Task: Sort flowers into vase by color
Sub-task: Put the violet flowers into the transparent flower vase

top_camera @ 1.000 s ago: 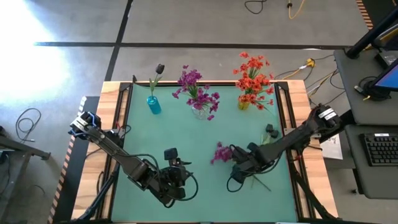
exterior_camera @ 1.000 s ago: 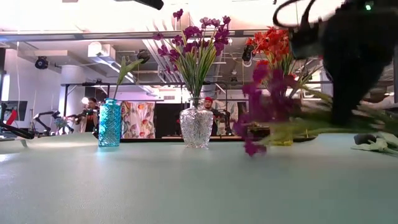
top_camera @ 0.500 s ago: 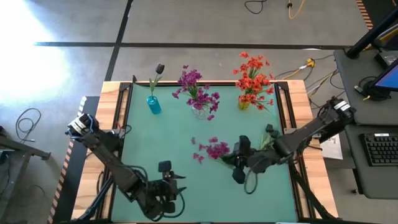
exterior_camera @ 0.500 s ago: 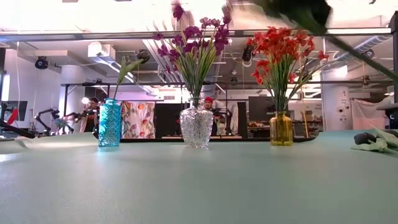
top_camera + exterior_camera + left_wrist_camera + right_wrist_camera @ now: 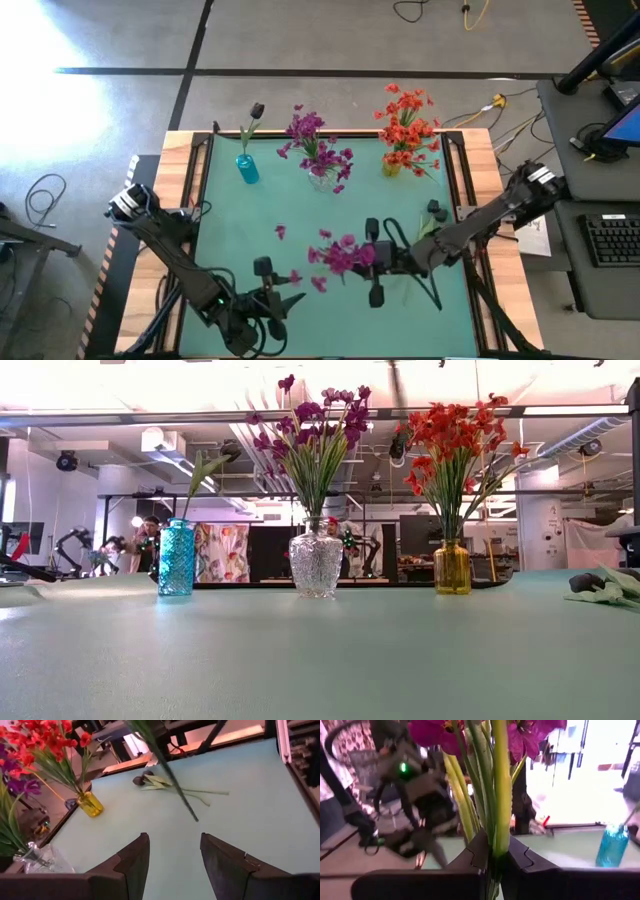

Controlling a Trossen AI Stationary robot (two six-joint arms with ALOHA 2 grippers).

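Note:
My right gripper (image 5: 372, 262) is over the middle of the table, shut on a bunch of magenta flowers (image 5: 336, 256) with green stems, raised above the mat. My left gripper (image 5: 272, 303) waits open near the table's near edge; its fingers frame bare mat (image 5: 172, 855). Along the far edge stand three vases. A blue vase (image 5: 246, 167) holds a dark bud, a clear vase (image 5: 320, 178) holds magenta flowers, and a yellow vase (image 5: 391, 166) holds orange-red flowers. Two dark buds (image 5: 436, 211) lie flat on the mat at the right. My right gripper pinches the green stems (image 5: 496, 837) of the magenta bunch between its two fingers, well below the blossoms (image 5: 432, 731). The fingers come in about level, across the stems. The bunch is lifted clear and roughly upright, and its lower stem end (image 5: 192, 812) hangs free above the mat.
The green mat (image 5: 290, 215) has open room between the vases and the arms. Black rails and wooden borders frame the table (image 5: 456, 170). Cables (image 5: 428, 290) loop beside the right gripper. People and equipment show in the room behind (image 5: 145, 538).
My right gripper has risen and moved slightly toward the table's left. It has carried the magenta bunch up off the mat, out of the top of the low view, and swung it from lying low to roughly upright. My left gripper has drawn back toward the near edge.

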